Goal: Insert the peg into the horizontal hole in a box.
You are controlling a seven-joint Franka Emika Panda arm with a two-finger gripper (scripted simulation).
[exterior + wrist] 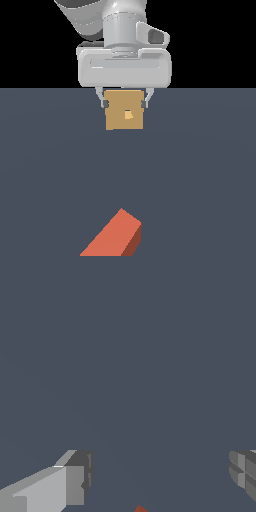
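Observation:
The red-orange peg (114,236) lies on the dark floor at the front of the exterior view, and its lower end runs out of the picture. The tan box (125,110) stands farther back, with its small lighter hole (128,114) facing the camera. My gripper (124,105) hangs in line with the box, and one finger shows past each side of the block. In the wrist view the gripper (160,481) is open wide, with only bare floor between the fingers (75,483). A corner of the peg (140,509) peeks in at that picture's edge. The box does not show there.
Flat dark grey floor (200,165) spreads around the box and the peg. Black background lies behind the arm.

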